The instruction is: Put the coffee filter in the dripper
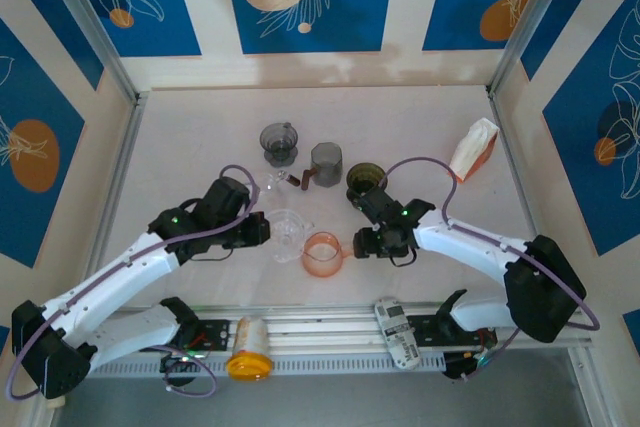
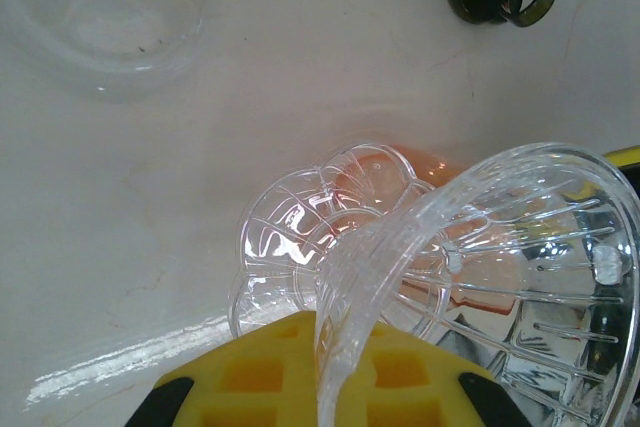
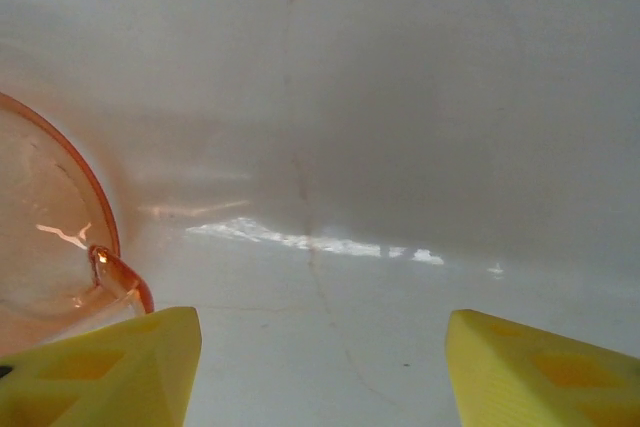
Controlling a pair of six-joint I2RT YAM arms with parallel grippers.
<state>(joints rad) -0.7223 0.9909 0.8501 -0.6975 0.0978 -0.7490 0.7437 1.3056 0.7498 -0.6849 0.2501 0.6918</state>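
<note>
Clearly the task is already well under way. My left gripper (image 1: 258,230) looks closed on the edge of the clear dripper (image 2: 520,277), with the yellow pads pressed together around the glass. This dripper is near the middle of the table (image 1: 180,147), just beside the orange mug (image 1: 322,254). My right gripper (image 3: 320,377) hangs low over the table on the other side of the orange mug, its fingers apart and holding nothing. I see no filter in the clear dripper. The white and orange pack (image 1: 473,149) by the right edge, toward the far corner, I take for the filters. It is well apart from both grippers. So this is left: carry the clear dripper over, set it on the orange mug.
</note>
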